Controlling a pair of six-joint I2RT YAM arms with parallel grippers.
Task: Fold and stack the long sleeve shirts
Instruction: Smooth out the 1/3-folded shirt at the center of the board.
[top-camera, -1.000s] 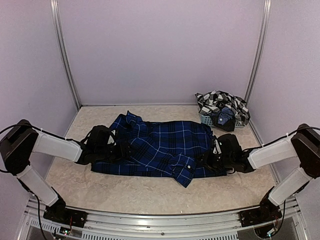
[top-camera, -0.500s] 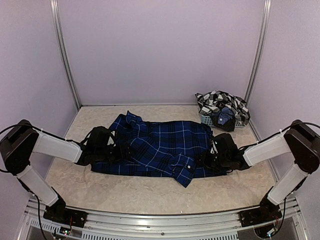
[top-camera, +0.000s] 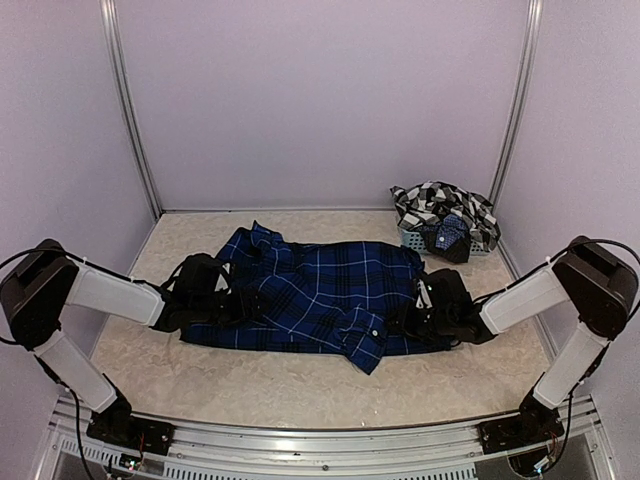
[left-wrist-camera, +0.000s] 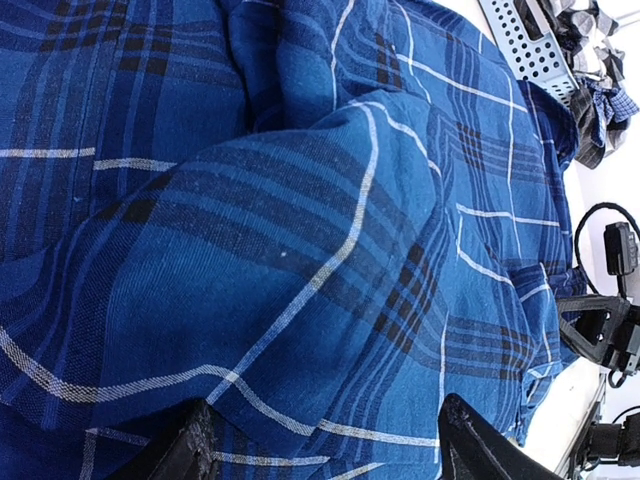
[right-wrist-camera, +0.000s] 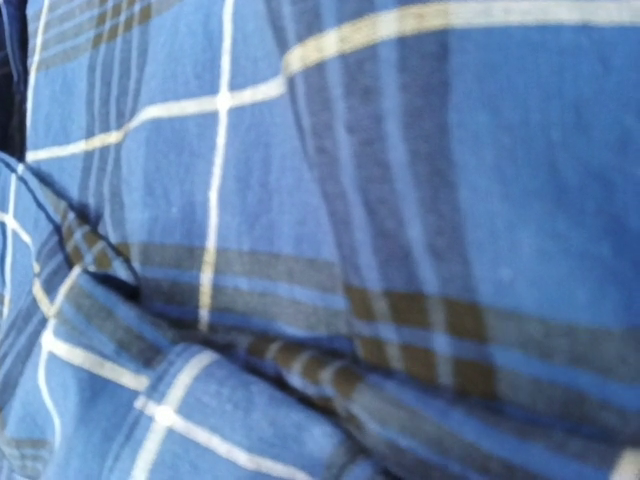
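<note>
We see pale lilac walls (top-camera: 320, 100) filling the upper frame, with two metal posts (top-camera: 132, 120) at the back corners. Below lies a beige mottled tabletop (top-camera: 300, 390), and a ribbed rail (top-camera: 320, 440) runs along the bottom edge. The light is soft and even.

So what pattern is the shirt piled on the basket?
Black-and-white checks on that shirt; the top view shows it best.
</note>
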